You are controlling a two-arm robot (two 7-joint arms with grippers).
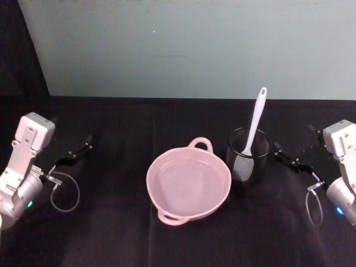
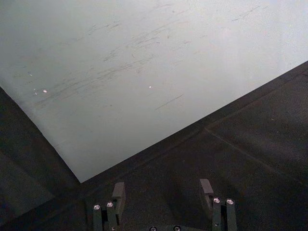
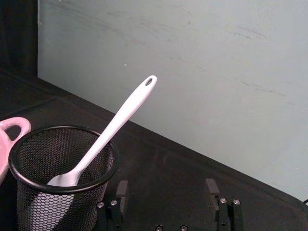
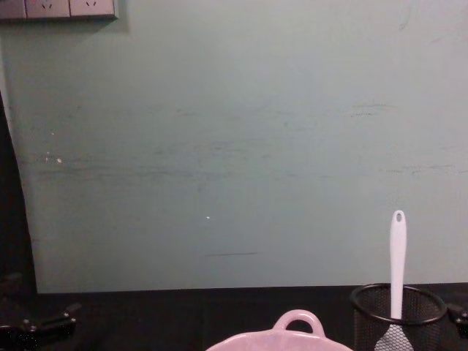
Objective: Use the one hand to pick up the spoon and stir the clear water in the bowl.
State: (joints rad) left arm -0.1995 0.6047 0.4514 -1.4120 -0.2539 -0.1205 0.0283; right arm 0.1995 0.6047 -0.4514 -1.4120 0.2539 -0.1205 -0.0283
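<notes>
The pale pink bowl [image 1: 189, 186] sits mid-table holding clear water; its loop handle [image 4: 296, 322] rises in the chest view. The white spoon [image 1: 256, 122] stands head-down in a black mesh cup [image 1: 248, 158] just right of the bowl, its handle tip with the oval hole [image 3: 150, 82] leaning up and away. My right gripper [image 1: 293, 153] rests open to the right of the cup, nothing between its fingers [image 3: 121, 190]. Far to the left of the bowl, my left gripper [image 1: 75, 151] rests low and open, its fingers [image 2: 118, 192] apart over the black cloth.
A black cloth [image 1: 122, 233] covers the table. A pale green wall panel [image 1: 194, 44] stands along the back edge. The mesh cup [image 3: 57, 168] is close to the left of the right gripper. Cable loops hang from both wrists.
</notes>
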